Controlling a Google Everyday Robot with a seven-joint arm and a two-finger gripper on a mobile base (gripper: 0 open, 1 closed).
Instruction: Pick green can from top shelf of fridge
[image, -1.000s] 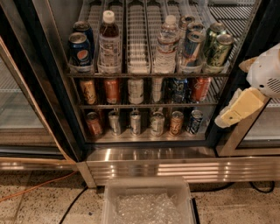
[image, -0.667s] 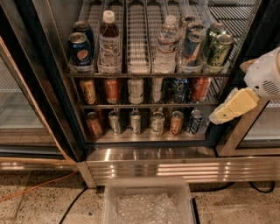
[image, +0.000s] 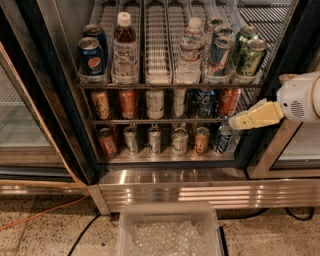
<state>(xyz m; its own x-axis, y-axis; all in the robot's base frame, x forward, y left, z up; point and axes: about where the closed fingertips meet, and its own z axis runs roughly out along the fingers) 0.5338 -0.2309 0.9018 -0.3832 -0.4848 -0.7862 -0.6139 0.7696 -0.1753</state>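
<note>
The green can (image: 251, 58) stands at the right end of the top shelf (image: 159, 79), a sloped whitish wire rack inside the fridge (image: 45, 90); a second green can (image: 243, 39) stands behind it. My gripper (image: 235, 123) reaches in from the right, with cream fingers (image: 257, 116) on a white arm. It hangs in front of the fridge's right side, level with the middle shelf, below the green can and apart from it. It holds nothing that I can see.
The top shelf also holds two Pepsi cans (image: 91, 56), a brown bottle (image: 125, 47), a water bottle (image: 190, 50) and blue-and-silver cans (image: 219, 52). Two lower shelves hold small cans (image: 155, 102). A clear bin (image: 170, 231) sits on the floor in front. An orange cable (image: 30, 220) lies at left.
My gripper has moved left, toward the fridge's right side. The cans and bottles have not moved.
</note>
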